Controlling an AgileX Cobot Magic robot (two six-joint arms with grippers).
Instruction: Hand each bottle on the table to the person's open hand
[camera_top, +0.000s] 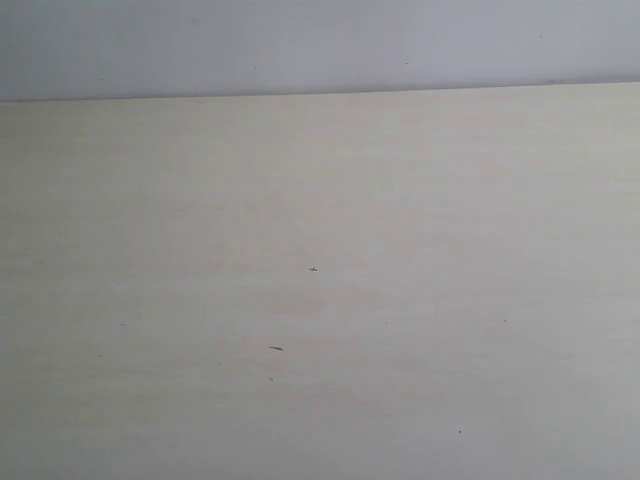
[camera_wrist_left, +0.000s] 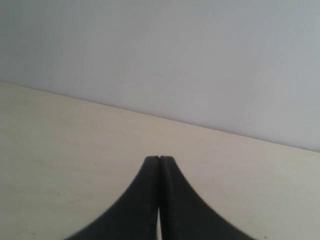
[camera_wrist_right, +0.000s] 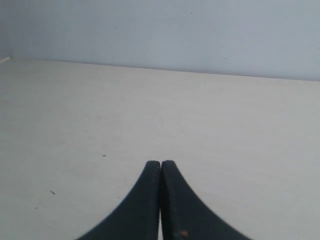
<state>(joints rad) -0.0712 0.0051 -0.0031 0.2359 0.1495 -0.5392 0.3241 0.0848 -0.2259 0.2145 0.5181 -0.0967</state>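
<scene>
Nearest the wrists, left tool (camera_wrist_left: 159, 159) and right tool (camera_wrist_right: 160, 163) clenched tip against tip, grasping nothing, over the pale counter (camera_top: 420, 300). Farther out, only beige surface with a few dark specks (camera_top: 276, 348) up to the grey wall (camera_top: 300, 45): no bottles and no open hand in any view, so whereabouts impossible to tell. Probably light, smooth-sided and easily toppled or squeezed out of true once found; best taken around the mid-body with modest pressure, leaving neck and cap free for the receiving palm.
</scene>
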